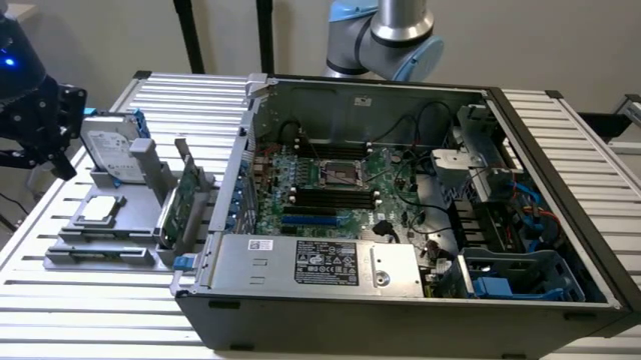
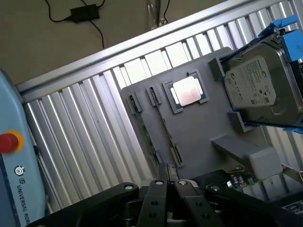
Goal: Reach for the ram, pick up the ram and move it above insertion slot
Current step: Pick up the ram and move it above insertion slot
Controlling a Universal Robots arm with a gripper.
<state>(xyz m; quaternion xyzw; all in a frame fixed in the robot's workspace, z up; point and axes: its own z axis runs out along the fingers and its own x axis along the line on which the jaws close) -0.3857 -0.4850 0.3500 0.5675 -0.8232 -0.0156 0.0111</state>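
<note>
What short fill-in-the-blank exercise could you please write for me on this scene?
The hard drive has ___ rails. The gripper is ___. The ram stands on edge in the ___ holder. The insertion slot is made of ___ plastic.
Missing words: blue; shut; gray; black.

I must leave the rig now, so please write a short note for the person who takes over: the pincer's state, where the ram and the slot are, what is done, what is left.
Pincer: shut, holding nothing, above the gray holder.
Ram: seems to be the thin stick standing on edge in that holder, untouched.
Insertion slot: one of the long black sockets on the motherboard, inside the open case.
Done: pincer is near the ram.
Left: ram not yet grasped, lifted or brought above the slot.
</note>
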